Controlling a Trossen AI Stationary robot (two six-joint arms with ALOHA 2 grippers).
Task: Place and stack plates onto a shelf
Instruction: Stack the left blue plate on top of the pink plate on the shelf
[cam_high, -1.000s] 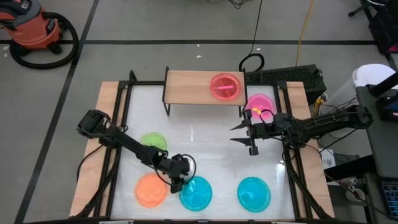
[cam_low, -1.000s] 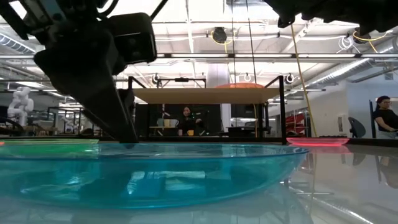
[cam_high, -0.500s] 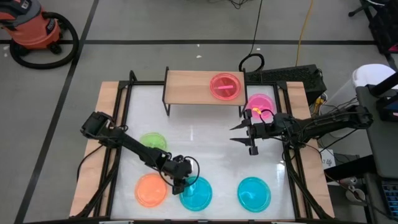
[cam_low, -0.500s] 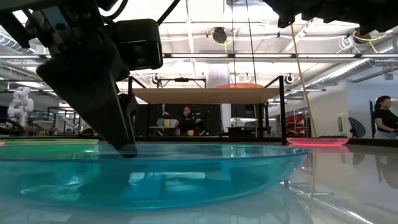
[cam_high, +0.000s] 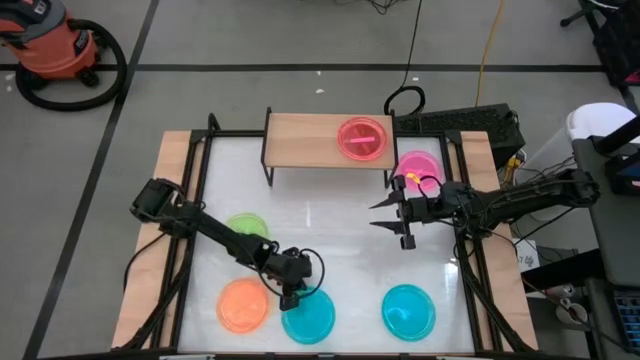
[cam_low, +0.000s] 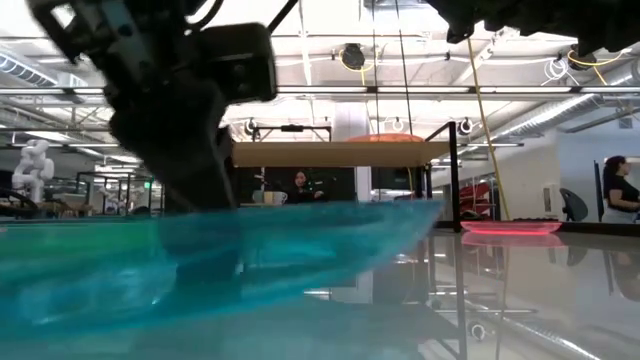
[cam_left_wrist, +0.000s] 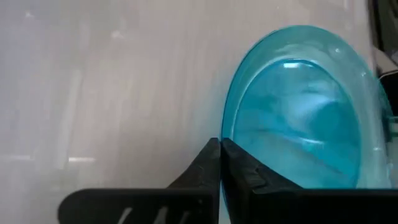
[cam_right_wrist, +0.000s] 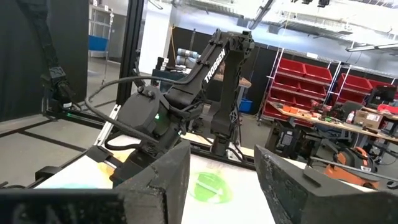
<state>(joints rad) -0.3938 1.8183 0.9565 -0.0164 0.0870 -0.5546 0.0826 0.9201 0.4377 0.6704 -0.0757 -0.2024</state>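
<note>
My left gripper (cam_high: 292, 299) is shut on a blue plate (cam_high: 310, 320) near the table's front edge; the plate fills the low view (cam_low: 250, 260), tilted. An orange plate (cam_high: 243, 305) lies just left of it, a green plate (cam_high: 247, 228) farther back, and a second blue plate (cam_high: 408, 310) to the right. The shelf (cam_high: 300, 140) stands at the far edge with a pink plate (cam_high: 364, 139) on its right half. Another pink plate (cam_high: 418, 168) lies on the table beside it. My right gripper (cam_high: 390, 222) hangs open above the table's right middle, with nothing between its fingers. My left gripper has the blue plate's rim (cam_left_wrist: 225, 134) on its far left side, pinched at the tips of the two closed fingers (cam_left_wrist: 211, 163). The fingers come from above, slanting down from the far left. The plate sits tilted, its right side (cam_low: 420, 212) raised off the table.
The table has raised wood edges (cam_high: 180, 200) and a black frame around it. The shelf's left half (cam_high: 295, 138) is bare wood. Beyond the table, the low view shows a workshop with people at desks (cam_low: 300, 190).
My left gripper has shut on the blue plate's far left rim. The plate has slid a little toward the table's near edge and tipped, so its right side now stands higher than before.
</note>
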